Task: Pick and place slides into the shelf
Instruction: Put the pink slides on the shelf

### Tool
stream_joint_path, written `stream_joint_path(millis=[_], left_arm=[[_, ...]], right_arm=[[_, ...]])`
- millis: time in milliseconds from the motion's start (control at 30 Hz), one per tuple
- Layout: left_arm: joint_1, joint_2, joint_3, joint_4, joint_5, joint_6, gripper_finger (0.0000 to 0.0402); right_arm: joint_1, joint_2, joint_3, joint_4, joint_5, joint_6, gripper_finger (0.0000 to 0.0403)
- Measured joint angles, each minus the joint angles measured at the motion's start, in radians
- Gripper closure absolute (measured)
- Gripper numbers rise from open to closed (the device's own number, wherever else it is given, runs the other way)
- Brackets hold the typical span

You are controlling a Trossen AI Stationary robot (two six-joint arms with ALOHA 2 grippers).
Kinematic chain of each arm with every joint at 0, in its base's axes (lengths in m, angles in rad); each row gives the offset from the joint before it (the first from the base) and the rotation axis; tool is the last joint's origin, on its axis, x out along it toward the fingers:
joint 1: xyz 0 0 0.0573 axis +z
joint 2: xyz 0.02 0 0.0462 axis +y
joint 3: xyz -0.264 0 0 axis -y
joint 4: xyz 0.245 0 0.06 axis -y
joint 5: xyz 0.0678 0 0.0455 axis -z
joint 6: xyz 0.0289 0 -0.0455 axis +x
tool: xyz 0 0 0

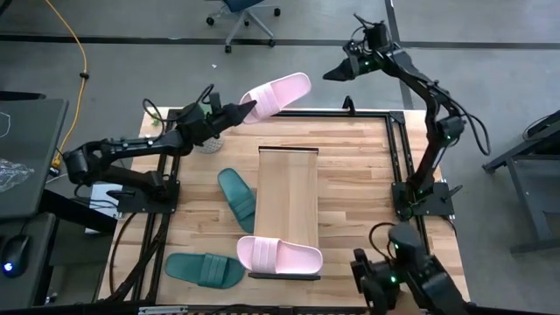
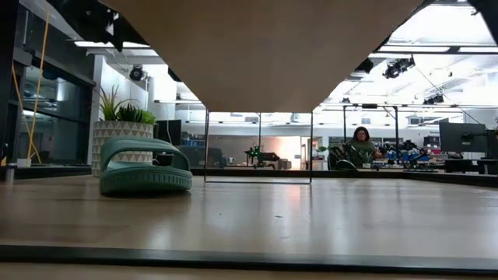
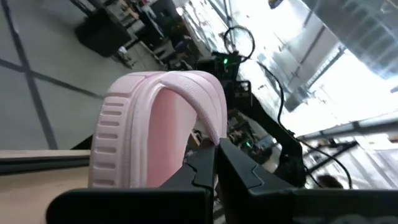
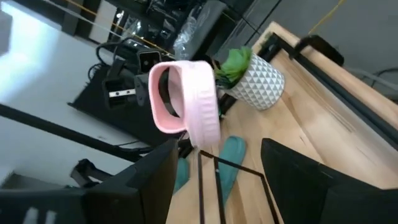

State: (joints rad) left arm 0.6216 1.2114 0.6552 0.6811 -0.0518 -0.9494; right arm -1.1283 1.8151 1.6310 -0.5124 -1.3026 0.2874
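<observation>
A robotics lab: grey floor, office chair [image 1: 248, 10], benches of equipment, a seated person [image 2: 362, 144].

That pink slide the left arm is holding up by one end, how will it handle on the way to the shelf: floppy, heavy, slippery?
The pink slide juts out straight from the left end effector without drooping, so it is probably fairly stiff and light. The grip sits at one end, so it might pivot if swung quickly. Its ribbed strap holds an arch, so it likely will not collapse.

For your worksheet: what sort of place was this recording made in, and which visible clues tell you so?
Probably a robotics lab or open workshop. The wooden table stands on a bare grey floor with an office chair nearby, and behind it are long benches crowded with equipment, where a person sits under ceiling strip lights.
</observation>
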Motion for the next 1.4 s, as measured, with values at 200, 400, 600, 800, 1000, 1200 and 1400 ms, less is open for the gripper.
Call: stream_joint_path(millis=[200, 400, 600, 800, 1000, 1200, 1400], left_arm=[[0.000, -0.047, 0.000, -0.026, 0.088, 0.002, 0.0401], [0.000, -0.081, 0.000, -0.019, 0.148, 0.003, 0.0401], [0.000, -0.115, 0.000, -0.023, 0.182, 0.003, 0.0401], [0.001, -0.132, 0.000, -0.040, 0.202, 0.005, 0.0401], [0.000, -0.135, 0.000, -0.037, 0.214, 0.011, 0.0401], [-0.001, -0.136, 0.000, -0.037, 0.221, 0.011, 0.0401], [-0.001, -0.136, 0.000, -0.046, 0.224, 0.011, 0.0401]], right_arm=[[0.076, -0.120, 0.000, -0.001, 0.096, 0.000, 0.0181], [0.146, -0.177, 0.000, -0.052, 0.203, 0.007, 0.0181], [0.205, -0.180, 0.000, -0.119, 0.242, -0.018, 0.0181], [0.249, -0.181, 0.000, -0.111, 0.253, -0.009, 0.0181], [0.240, -0.192, 0.000, -0.105, 0.322, -0.012, 0.0181], [0.212, -0.223, 0.000, -0.097, 0.359, -0.018, 0.0181], [0.206, -0.238, 0.000, -0.074, 0.406, -0.018, 0.0181]])
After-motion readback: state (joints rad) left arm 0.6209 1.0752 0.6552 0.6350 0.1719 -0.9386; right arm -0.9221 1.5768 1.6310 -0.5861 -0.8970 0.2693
